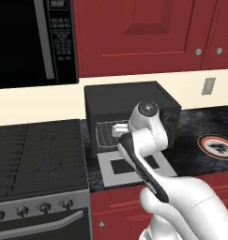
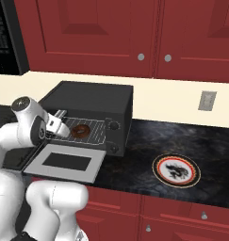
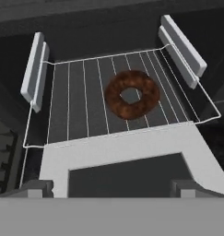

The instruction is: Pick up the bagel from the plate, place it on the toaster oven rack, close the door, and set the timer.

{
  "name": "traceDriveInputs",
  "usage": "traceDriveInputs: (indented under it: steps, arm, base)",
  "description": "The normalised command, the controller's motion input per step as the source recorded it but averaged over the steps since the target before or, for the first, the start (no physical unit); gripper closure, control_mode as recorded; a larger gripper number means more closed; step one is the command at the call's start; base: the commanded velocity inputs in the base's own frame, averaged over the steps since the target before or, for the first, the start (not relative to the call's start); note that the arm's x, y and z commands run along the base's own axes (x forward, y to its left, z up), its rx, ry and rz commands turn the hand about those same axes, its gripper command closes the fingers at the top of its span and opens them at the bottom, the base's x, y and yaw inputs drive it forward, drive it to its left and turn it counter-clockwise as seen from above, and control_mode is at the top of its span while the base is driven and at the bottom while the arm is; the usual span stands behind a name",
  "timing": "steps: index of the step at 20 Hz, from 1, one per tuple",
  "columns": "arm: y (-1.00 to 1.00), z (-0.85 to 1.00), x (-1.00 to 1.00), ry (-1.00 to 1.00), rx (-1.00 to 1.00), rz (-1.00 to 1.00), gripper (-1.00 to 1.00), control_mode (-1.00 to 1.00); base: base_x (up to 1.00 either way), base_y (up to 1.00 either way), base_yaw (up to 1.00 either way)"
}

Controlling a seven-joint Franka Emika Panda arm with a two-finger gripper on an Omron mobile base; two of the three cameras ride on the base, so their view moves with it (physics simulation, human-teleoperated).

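The claw (image 2: pixel 59 126) hangs open and empty just in front of the toaster oven (image 2: pixel 94 101), its two finger tips (image 3: pixel 37 188) spread wide above the lowered door (image 2: pixel 66 162). The brown bagel (image 3: pixel 131 94) lies flat on the wire rack (image 3: pixel 76 108) inside the oven, right of the middle in the hand view. The plate (image 2: pixel 176 170) sits bare on the dark bench (image 2: pixel 149 141), well to the right of the oven.
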Motion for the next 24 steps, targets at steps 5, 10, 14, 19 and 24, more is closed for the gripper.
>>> traceDriveInputs:
  steps: [5,10,14,19,24]
  arm:
    - [0.16,0.42,-1.00,0.00,-0.13,0.05,-1.00,-1.00]
    - [0.63,0.30,-0.91,0.11,-0.23,0.05,-1.00,-1.00]
    - [0.71,0.34,-0.28,0.28,-0.25,0.02,-1.00,-1.00]
    - [0.51,0.21,0.00,0.38,-0.25,0.00,-1.00,-1.00]
    - [0.22,0.02,0.01,0.41,-0.26,0.00,-1.00,-1.00]
  base:
    - [0.00,0.00,0.00]
    - [0.00,0.00,0.00]
    - [0.00,0.00,0.00]
    - [0.00,0.00,0.00]
    - [0.00,0.00,0.00]
